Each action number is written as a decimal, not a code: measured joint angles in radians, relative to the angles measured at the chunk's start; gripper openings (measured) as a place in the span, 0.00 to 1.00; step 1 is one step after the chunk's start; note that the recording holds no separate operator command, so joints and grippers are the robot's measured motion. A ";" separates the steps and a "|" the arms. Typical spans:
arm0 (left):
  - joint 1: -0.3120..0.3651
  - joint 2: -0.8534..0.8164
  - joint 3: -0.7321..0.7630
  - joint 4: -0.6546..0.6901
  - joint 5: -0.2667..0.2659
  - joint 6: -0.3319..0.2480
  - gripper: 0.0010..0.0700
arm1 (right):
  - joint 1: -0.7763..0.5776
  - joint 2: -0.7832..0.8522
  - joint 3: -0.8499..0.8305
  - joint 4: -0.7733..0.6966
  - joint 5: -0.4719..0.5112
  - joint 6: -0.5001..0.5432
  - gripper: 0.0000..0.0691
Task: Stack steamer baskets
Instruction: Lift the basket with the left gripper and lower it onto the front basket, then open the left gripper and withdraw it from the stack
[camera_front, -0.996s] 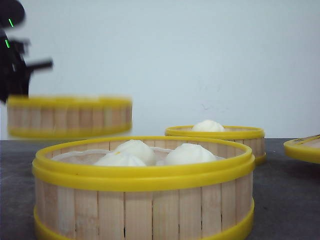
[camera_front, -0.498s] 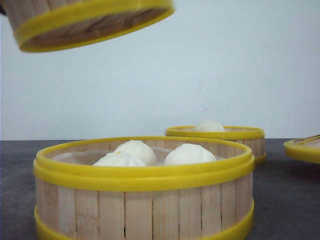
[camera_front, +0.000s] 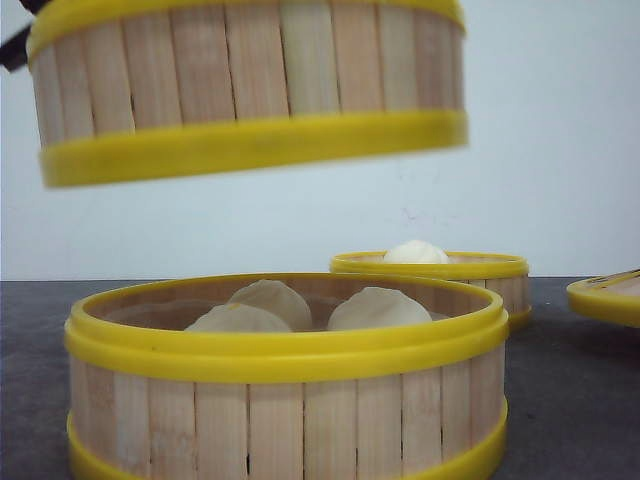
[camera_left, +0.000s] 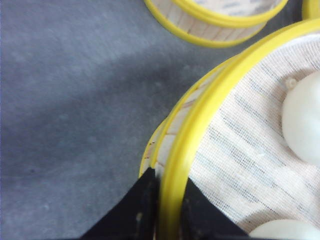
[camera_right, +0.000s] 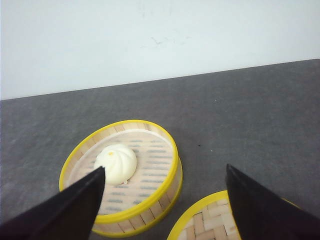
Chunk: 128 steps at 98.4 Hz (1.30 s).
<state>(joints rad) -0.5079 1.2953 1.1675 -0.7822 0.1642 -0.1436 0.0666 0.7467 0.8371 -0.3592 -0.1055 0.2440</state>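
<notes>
One steamer basket (camera_front: 250, 90) hangs tilted in the air, over the left and middle of a near basket (camera_front: 285, 400) that holds three white buns. A clear gap separates them. My left gripper (camera_left: 169, 210) is shut on the raised basket's yellow rim (camera_left: 210, 105), one finger outside the wall and one inside on the cloth liner. White buns (camera_left: 302, 120) lie in the raised basket. A third basket (camera_front: 430, 268) with one bun stands behind on the right. My right gripper (camera_right: 165, 200) hovers open away from that basket (camera_right: 125, 170), holding nothing.
A flat yellow-rimmed woven lid (camera_right: 210, 225) lies on the dark grey table (camera_right: 240, 115) beside the one-bun basket, at the right edge of the front view as lid (camera_front: 605, 298). A white wall (camera_front: 540, 150) closes the back. Another basket (camera_left: 215, 20) shows beyond the raised one.
The raised basket has moved from low at the far left, up and rightward towards the camera. It tilted on the way and now hangs still tilted above the near basket.
</notes>
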 joint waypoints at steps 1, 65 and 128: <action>-0.001 0.001 -0.003 0.002 0.000 -0.001 0.02 | 0.000 0.000 0.000 0.000 0.000 0.000 0.69; -0.038 0.166 -0.024 0.043 -0.004 -0.010 0.02 | 0.000 0.000 0.000 -0.026 0.027 0.000 0.69; -0.037 0.182 -0.060 0.093 0.007 -0.015 0.07 | 0.000 0.000 0.000 -0.026 0.028 0.000 0.69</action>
<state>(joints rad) -0.5453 1.4776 1.1076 -0.6895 0.1711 -0.1589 0.0666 0.7467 0.8371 -0.3855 -0.0776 0.2436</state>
